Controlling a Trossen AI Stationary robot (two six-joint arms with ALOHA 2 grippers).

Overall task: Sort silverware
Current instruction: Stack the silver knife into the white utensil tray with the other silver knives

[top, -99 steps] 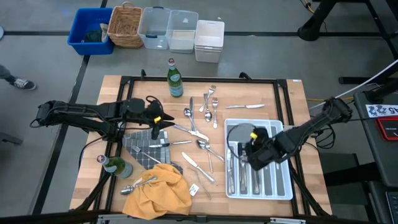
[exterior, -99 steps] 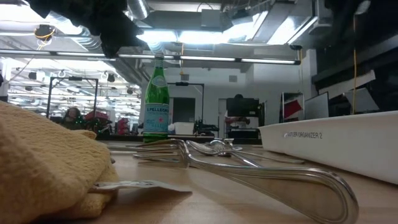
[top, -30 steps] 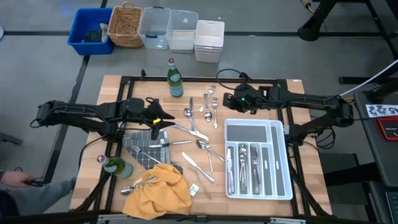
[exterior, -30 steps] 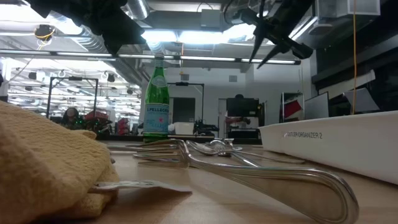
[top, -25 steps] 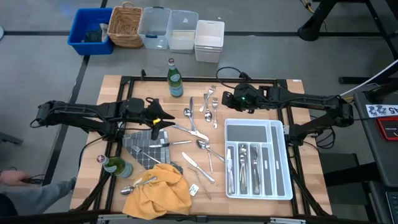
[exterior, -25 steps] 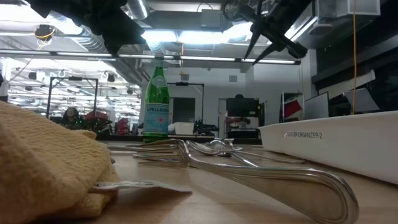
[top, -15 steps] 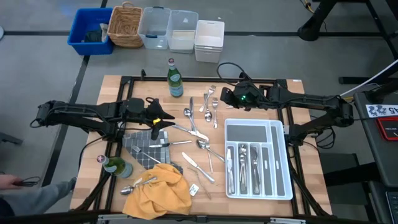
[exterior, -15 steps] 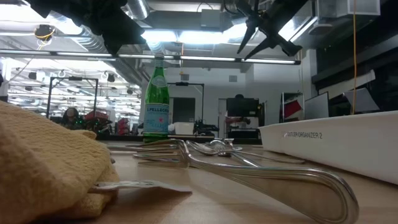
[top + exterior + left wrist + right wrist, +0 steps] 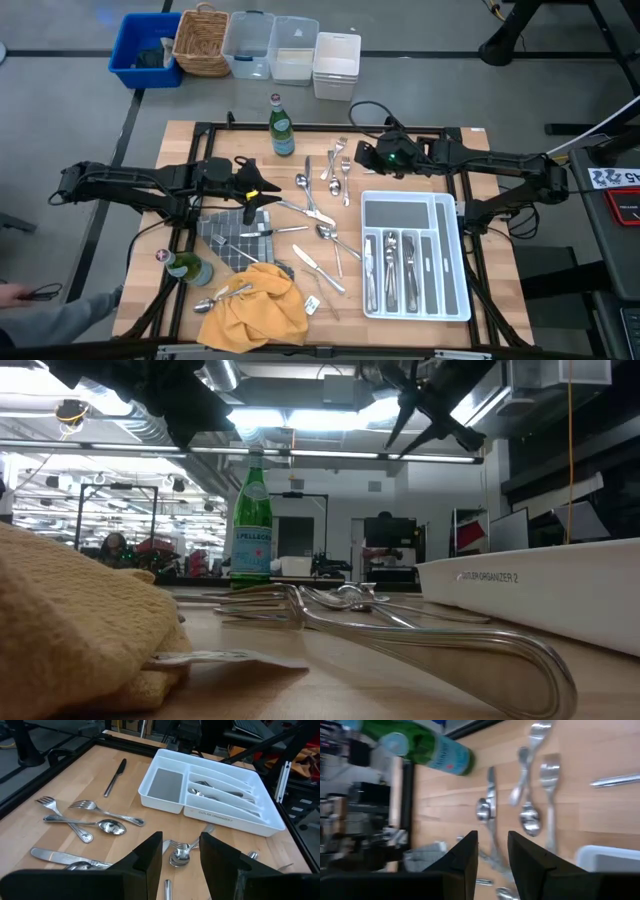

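Loose silverware [image 9: 318,212] lies flat across the middle of the wooden table, with forks and spoons [image 9: 338,165] toward the far edge and a knife [image 9: 396,171] beside them. More pieces lie in the narrow slots of the white tray [image 9: 452,300]. My right gripper [image 9: 363,152] hangs open above the table beside the far forks [image 9: 547,775], touching nothing. My left gripper [image 9: 265,198] waits open in the air over the table's left half, with silverware [image 9: 102,825] and the tray [image 9: 165,785] ahead of it.
A green bottle [image 9: 282,125] stands at the far edge and another [image 9: 190,268] stands at the near left. A grey cloth [image 9: 232,238] and a yellow cloth [image 9: 255,302] with spoons on it cover the near left. Bins and a basket [image 9: 200,40] stand beyond the table.
My right gripper has moved from above the tray toward the far edge, rising a little, and now hangs beside the far forks. It stays open. Nothing on the table has moved.
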